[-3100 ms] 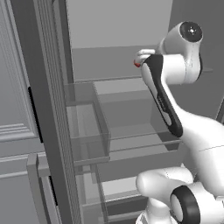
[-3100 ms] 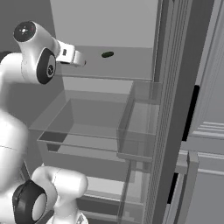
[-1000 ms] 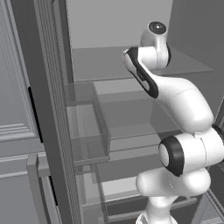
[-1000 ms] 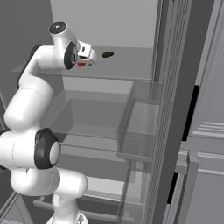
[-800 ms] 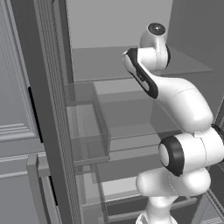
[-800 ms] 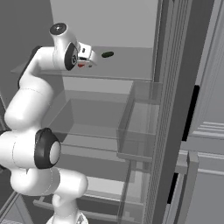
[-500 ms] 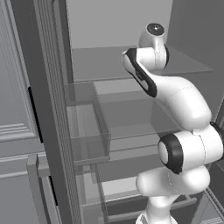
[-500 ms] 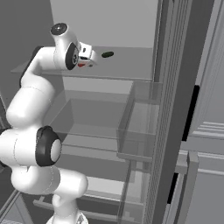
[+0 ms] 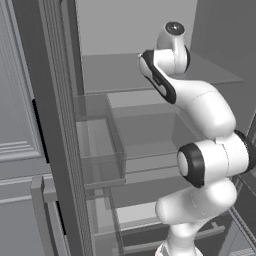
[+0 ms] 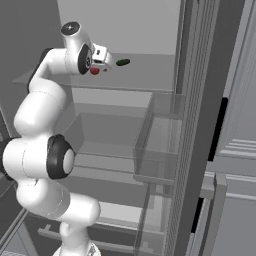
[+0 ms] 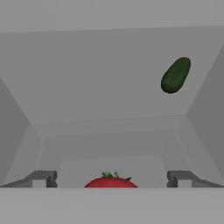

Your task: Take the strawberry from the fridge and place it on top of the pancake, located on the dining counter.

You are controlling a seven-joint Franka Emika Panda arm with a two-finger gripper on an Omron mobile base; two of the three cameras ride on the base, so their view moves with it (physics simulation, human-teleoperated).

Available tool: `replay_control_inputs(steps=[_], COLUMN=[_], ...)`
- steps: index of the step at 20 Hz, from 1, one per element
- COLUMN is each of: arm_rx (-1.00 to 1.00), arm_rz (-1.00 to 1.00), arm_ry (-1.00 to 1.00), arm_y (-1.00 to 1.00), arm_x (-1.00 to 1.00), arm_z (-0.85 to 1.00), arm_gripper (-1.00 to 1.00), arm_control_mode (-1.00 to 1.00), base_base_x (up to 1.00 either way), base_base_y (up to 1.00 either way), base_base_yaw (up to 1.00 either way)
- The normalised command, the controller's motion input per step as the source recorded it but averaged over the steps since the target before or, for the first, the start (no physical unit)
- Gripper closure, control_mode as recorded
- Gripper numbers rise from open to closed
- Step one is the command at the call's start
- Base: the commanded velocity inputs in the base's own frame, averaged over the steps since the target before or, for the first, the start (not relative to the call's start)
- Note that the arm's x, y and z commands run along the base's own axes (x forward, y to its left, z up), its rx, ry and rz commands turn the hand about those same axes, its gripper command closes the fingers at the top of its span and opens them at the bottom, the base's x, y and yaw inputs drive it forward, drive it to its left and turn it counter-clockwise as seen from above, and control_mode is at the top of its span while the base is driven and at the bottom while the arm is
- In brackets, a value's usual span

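Note:
The strawberry (image 11: 111, 182), small and bright red with green leaves, lies on the upper glass shelf (image 10: 145, 80) inside the open fridge (image 9: 125, 30). My gripper (image 11: 111, 179) is open, one dark fingertip (image 11: 41, 178) well to each side of the berry, and neither touches it. From the right base view the strawberry (image 10: 94, 71) sits just under the gripper (image 10: 100, 66), deep on the shelf's left side. In the left base view my own arm hides the hand. The pancake and the dining counter are out of view.
A dark green oblong item (image 11: 176, 75) lies further back on the same shelf, right of the berry, also seen as (image 10: 122, 62). A clear door bin (image 10: 160, 145) juts out on the right. More glass shelves (image 9: 145, 150) run below. Grey fridge walls close in on both sides.
The arm has edged slightly further into the fridge towards the strawberry. The jaws have stayed wide apart and the berry has not moved.

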Motion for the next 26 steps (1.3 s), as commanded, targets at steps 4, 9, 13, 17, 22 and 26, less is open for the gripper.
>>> replay_control_inputs(steps=[4, 9, 13, 17, 22, 26], arm_rx=[0.02, 0.07, 0.05, 0.00, 0.00, 0.00], arm_rz=[-0.01, -0.05, -0.06, -0.03, -0.01, 0.00], arm_ry=[0.08, 0.12, 0.05, -0.09, -0.31, -0.06], arm_y=[0.00, 0.00, 0.00, 0.00, 0.00, 0.00], arm_x=[0.00, -0.17, -0.33, -0.49, -0.42, -0.63], arm_z=[-0.31, -0.40, -0.32, -0.15, 0.00, 0.11], arm_gripper=[1.00, 1.00, 1.00, 1.00, 1.00, 1.00], arm_control_mode=[-1.00, -1.00, -1.00, -1.00, -1.00, -1.00], base_base_x=[0.00, 0.00, 0.00, 0.00, 0.00, 0.00], base_base_y=[0.00, 0.00, 0.00, 0.00, 0.00, 0.00], base_base_yaw=[0.00, 0.00, 0.00, 0.00, 0.00, 0.00])
